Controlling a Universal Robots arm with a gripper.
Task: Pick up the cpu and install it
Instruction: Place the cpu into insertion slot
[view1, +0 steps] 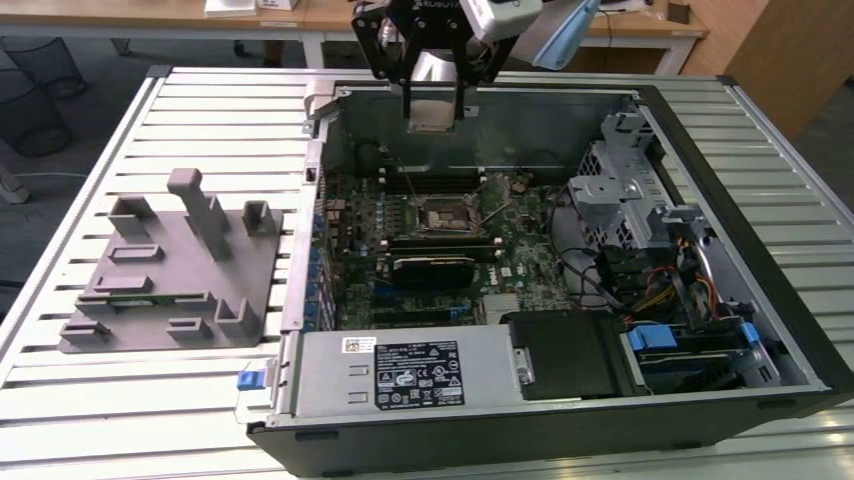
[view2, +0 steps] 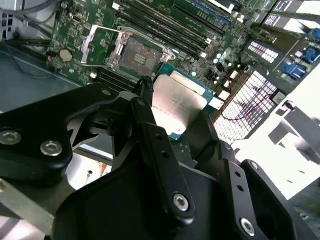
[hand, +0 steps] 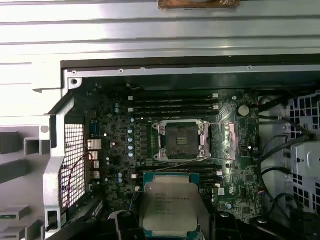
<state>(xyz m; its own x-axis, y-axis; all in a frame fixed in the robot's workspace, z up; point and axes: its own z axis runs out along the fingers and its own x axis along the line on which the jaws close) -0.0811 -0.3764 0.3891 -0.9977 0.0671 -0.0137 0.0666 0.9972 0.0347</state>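
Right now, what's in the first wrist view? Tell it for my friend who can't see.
The gripper holds the cpu, a silvery square chip, above the green motherboard inside an open computer case. The empty socket sits apart from the chip, its metal frame open.

I see my gripper (view2: 175, 117) clamping the cpu (view2: 181, 95) by 2 opposite edges, off the green board (view2: 75, 20), near its open socket (view2: 136, 54).

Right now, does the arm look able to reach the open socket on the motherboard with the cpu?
Probably yes. The jaws hold the cpu above the open case, the socket lies bare with its retention plate swung aside, and nothing stands over it.
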